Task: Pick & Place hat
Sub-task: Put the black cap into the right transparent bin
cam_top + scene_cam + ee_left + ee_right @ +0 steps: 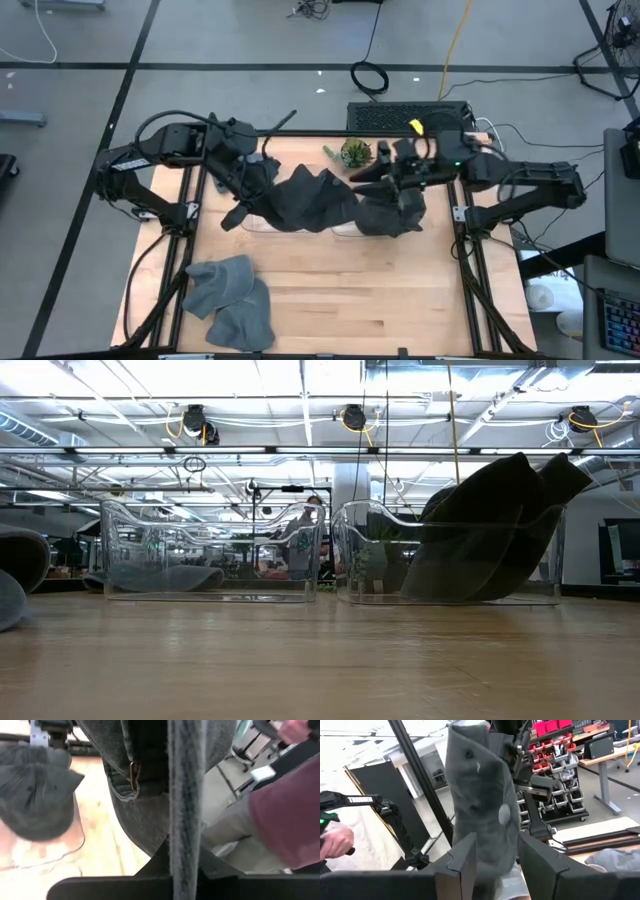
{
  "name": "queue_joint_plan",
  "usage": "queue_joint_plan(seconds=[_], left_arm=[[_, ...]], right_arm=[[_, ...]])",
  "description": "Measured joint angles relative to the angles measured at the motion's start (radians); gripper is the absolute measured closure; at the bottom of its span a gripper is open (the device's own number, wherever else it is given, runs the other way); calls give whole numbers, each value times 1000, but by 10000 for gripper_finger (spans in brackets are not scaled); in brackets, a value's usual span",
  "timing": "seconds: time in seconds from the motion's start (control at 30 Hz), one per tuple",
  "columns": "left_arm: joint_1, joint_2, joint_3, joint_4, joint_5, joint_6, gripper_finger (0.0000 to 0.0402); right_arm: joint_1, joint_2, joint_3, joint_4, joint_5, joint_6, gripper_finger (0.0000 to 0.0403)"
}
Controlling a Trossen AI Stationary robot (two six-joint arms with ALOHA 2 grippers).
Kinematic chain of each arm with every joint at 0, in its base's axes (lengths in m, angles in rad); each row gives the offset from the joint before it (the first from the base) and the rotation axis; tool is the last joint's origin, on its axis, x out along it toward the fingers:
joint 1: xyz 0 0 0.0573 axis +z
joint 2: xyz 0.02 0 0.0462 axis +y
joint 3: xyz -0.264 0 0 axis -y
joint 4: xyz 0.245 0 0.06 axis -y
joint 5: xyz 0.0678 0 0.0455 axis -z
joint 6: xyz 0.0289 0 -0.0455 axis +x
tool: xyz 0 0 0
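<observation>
left gripper (243,170) pinching dark hat (305,197) edge | right gripper (405,180) part open near hat (395,212) | far table (380,300) edge | likely soft, light, floppy; grip brim.

My two arms are matte black with rounded joint housings and looped black cables. My left gripper (186,879) has flat dark fingers; my right gripper (496,865) has broad, angular black fingers (465,857).
</observation>
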Motion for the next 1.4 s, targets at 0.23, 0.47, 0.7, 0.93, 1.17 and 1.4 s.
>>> queue_joint_plan(seconds=[0.23,0.47,0.7,0.93,1.17,1.4], left_arm=[[2,6,0,-46,-53,41,392],[2,38,0,-44,-69,38,392],[-1,49,0,-45,-69,37,392],[-6,48,0,-45,-69,30,392],[-14,48,0,-45,-62,30,392],[-13,46,0,-47,-62,31,392]], right_arm=[[0,73,0,87,1,-3,272],[-1,120,0,120,0,-27,272],[-5,97,0,113,7,-44,272],[-9,99,0,51,57,-62,272],[-9,90,0,35,88,-83,272],[-9,80,0,-3,104,-59,273]])
